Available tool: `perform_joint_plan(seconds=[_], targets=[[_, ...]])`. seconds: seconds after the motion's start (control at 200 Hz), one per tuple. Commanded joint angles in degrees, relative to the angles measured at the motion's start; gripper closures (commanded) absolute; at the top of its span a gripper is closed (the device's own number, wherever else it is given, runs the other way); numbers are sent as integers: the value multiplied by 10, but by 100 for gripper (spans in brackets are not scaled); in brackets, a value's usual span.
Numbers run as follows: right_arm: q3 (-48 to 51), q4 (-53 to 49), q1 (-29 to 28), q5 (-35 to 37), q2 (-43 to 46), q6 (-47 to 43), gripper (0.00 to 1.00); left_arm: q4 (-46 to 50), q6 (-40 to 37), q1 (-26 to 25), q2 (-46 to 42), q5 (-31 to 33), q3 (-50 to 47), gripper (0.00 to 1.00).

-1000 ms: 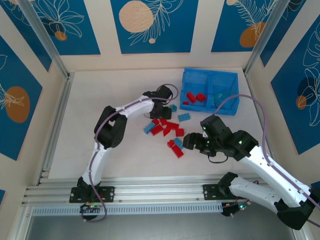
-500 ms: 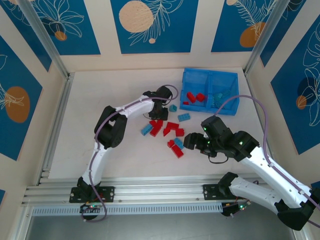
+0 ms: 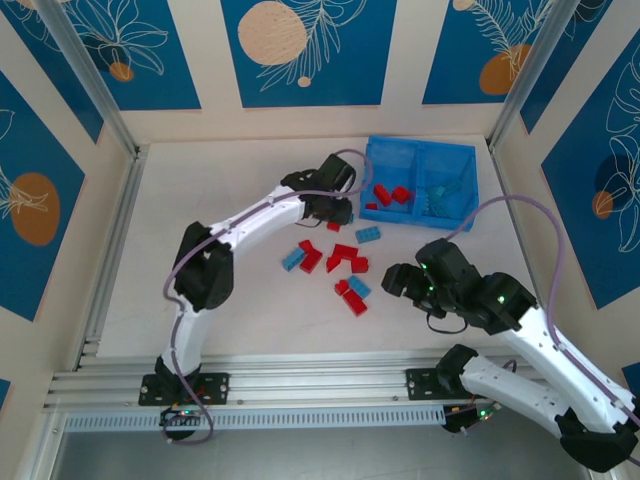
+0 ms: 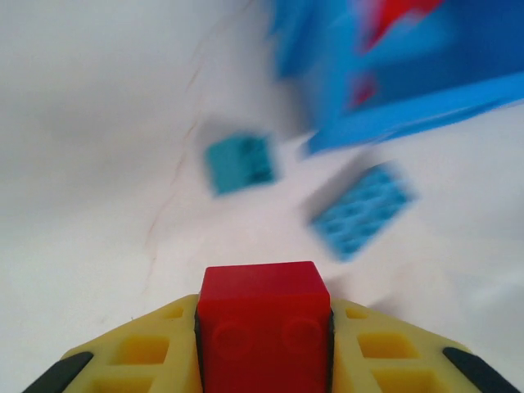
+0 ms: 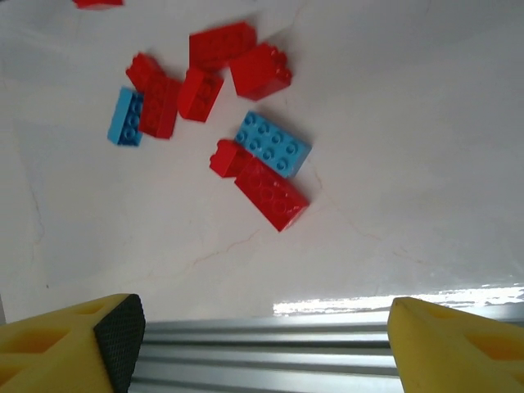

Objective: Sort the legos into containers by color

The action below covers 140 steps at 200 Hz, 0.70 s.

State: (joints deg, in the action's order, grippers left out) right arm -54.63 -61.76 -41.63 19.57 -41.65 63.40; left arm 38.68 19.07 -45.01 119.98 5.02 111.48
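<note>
Pinching red lego (image 4: 264, 323), claw (image 4: 264, 348) (studs wristward)

White table (image 3: 200, 190); blue floral wall panels (image 3: 350, 60); aluminium rail (image 3: 300, 385) near edge.

A bright blue bin (image 3: 420, 146) stands upright, its central divider making two compartments. The left one holds several red bricks (image 3: 390, 195) and the right one holds teal bricks (image 3: 440, 195). One red brick (image 4: 264, 303) is clamped between the left gripper's (image 4: 264, 352) yellow fingers, close to the bin's left wall. Before the bin, loose red legos (image 3: 345, 255) lie clustered flat with three light blue legos (image 3: 293, 259) scattered among them, and a small teal brick (image 4: 239, 164) lies near the bin's corner.
</note>
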Motion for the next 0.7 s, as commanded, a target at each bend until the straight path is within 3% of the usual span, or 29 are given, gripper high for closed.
perform_joint_plan(seconds=[0.0, 0.22, 0.39, 0.56, 0.695], targets=[[7, -27, -2, 72, 30, 53, 20, -80, -106, -39, -22, 8, 53, 77], [-1, -53, -3, 75, 46, 68, 19, -157, -143, -57, 96, 47, 189, 79], [-9, -83, -3, 68, 51, 73, 19, -233, -149, -57, 192, 128, 271, 77], [-10, -97, -4, 61, 67, 71, 19, -217, -155, -57, 300, 179, 401, 75], [-11, -105, -4, 60, 76, 72, 19, -208, -130, -56, 327, 183, 405, 71]])
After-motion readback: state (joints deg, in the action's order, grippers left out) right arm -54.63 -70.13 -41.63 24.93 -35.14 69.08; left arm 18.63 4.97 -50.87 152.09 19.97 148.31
